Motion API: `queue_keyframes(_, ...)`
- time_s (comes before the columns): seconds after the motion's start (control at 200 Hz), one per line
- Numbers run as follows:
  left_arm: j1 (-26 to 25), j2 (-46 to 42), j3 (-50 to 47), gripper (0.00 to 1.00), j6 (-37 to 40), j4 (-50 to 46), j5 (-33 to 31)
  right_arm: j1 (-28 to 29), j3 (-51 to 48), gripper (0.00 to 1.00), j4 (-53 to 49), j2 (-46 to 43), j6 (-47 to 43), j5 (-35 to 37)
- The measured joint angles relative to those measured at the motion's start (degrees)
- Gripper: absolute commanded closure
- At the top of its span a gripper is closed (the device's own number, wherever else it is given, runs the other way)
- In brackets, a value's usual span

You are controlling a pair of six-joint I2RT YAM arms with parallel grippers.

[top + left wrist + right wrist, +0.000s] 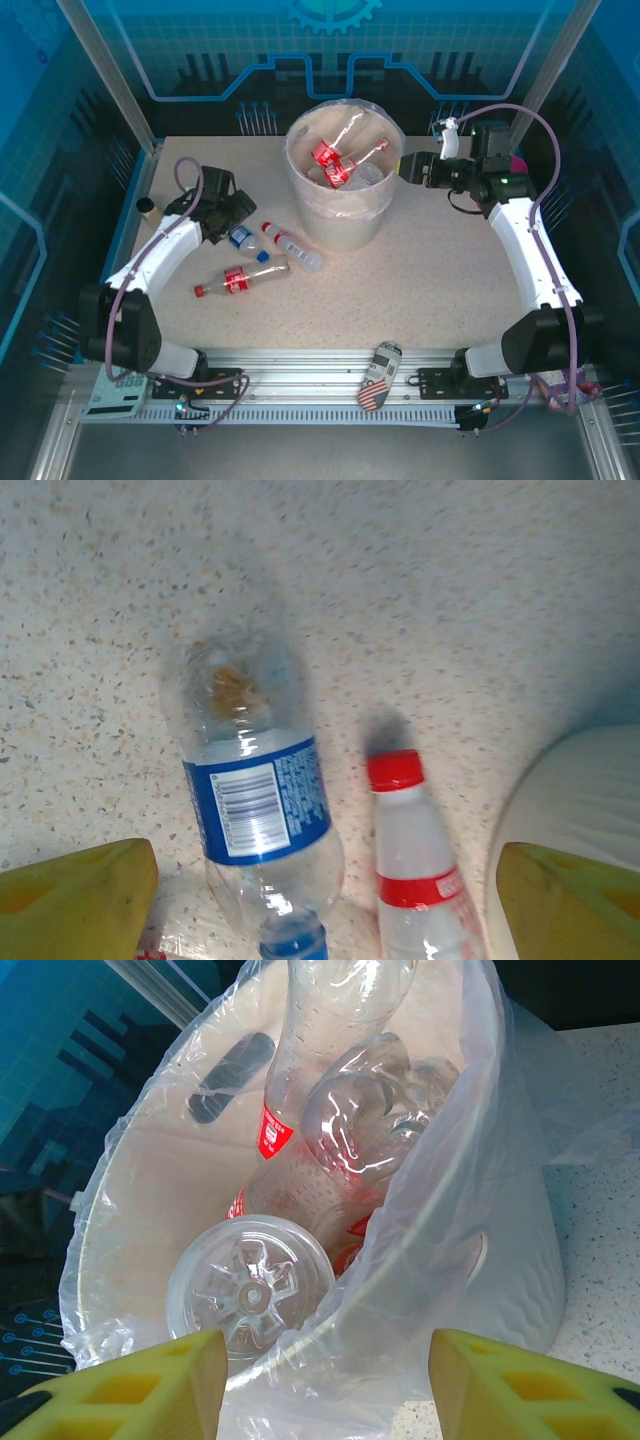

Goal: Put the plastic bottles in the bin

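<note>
Left gripper (pixel 320 855) is wide open with nothing held, hovering over the table (pixel 480 590). Its yellow fingers (pixel 75 900) straddle two lying bottles at once. Blue-label bottle (pixel 255 810) has its cap toward the wrist and base away. It looks empty, so expect it to be light and thin-walled: dents under squeeze, rolls if nudged, smooth and slippery. Best hold is across the label band mid-body with a light squeeze; the neck is stiffer but narrow. Its label shows a barcode, fine print too small to read. Red-cap bottle (pixel 420 870) lies just beside it on the right, red band with white lettering, unreadable. As the jaws stand they'd close on both, so I'd re-centre on one. Red-label bottle (pixel 240 280) lies near those two, toward the near edge; white script on red, brand not legible. Bin (pixel 345 225) sits mid-table just right of them with a clear bag liner (pixel 560 1080). The binned bottles (pixel 330 1110) carry red labels, text unreadable. Right gripper (pixel 325 1350) is also spread open and empty, at the bin's rim looking in. Flat grey item with red and white stripes at the near edge isn't ours.
</note>
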Motion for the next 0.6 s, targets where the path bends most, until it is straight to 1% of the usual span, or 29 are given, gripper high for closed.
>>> queue_keyframes(0.18, 0.3, 5.7, -1.4, 0.12, -1.5, 4.3, 1.2, -0.1, -0.8, 0.43, 0.0, -0.4, 0.0, 0.0)
queue_keyframes(0.35, 0.3, 11.6, -2.2, 0.22, -3.5, 7.3, 2.5, -0.3, -0.8, 0.44, 0.1, -0.6, 0.0, 0.0)
queue_keyframes(0.475, 0.3, 13.3, -3.0, 0.27, -4.3, 8.4, 2.7, -0.3, -0.8, 0.44, 0.1, -0.6, 0.0, -0.1)
queue_keyframes(0.555, 0.3, 14.3, -3.1, 0.33, -4.7, 9.3, 2.8, -0.3, -0.8, 0.44, 0.1, -0.6, 0.0, -0.1)
queue_keyframes(0.6, 0.4, 14.7, -3.1, 0.35, -4.7, 9.5, 2.8, -0.3, -0.8, 0.44, 0.1, -0.6, 0.0, -0.1)
